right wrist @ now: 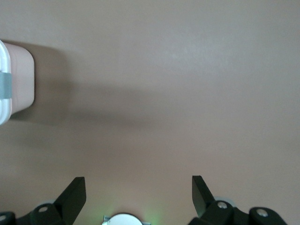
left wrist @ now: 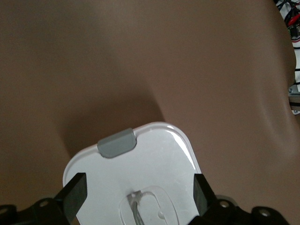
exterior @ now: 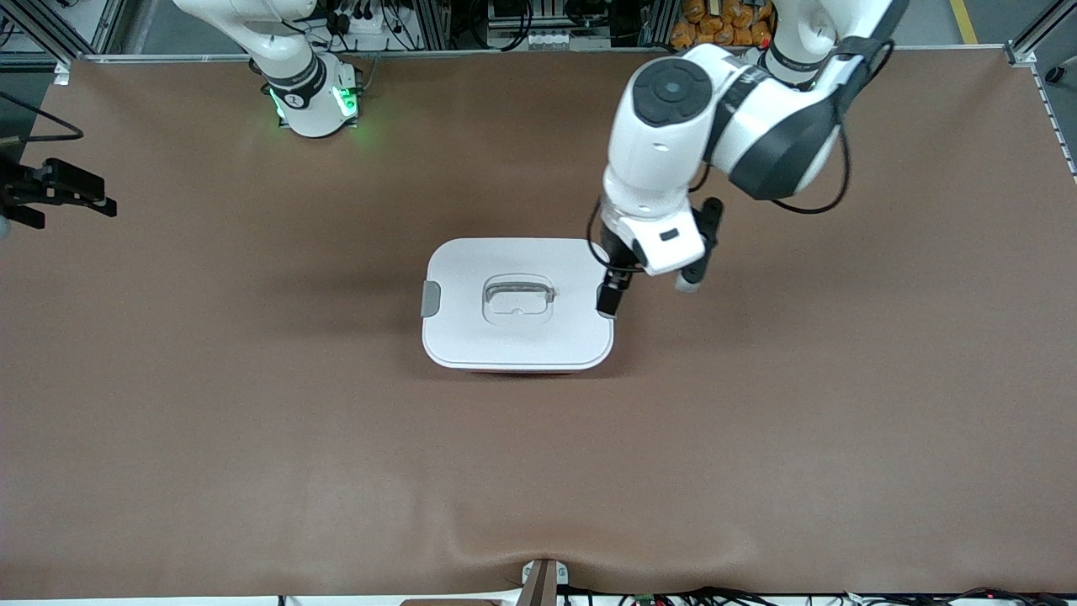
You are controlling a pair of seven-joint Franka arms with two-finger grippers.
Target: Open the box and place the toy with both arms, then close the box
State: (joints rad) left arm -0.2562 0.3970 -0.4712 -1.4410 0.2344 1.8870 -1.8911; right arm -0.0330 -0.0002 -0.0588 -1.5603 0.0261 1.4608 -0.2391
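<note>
The left hand [exterior: 612, 290], right of centre in the front frame, hangs over the box's [exterior: 517, 305] edge by the latch on the left arm's side, fingers spread wide on nothing. The right hand [exterior: 50, 195], at the frame's left edge, waits spread and empty too.

The box sits mid-tabletop [exterior: 252, 421], lid [left wrist: 150, 164] on, grey latch [exterior: 430, 299] showing. No toy is in sight. This fits either unlatching to open or a box just closed.
</note>
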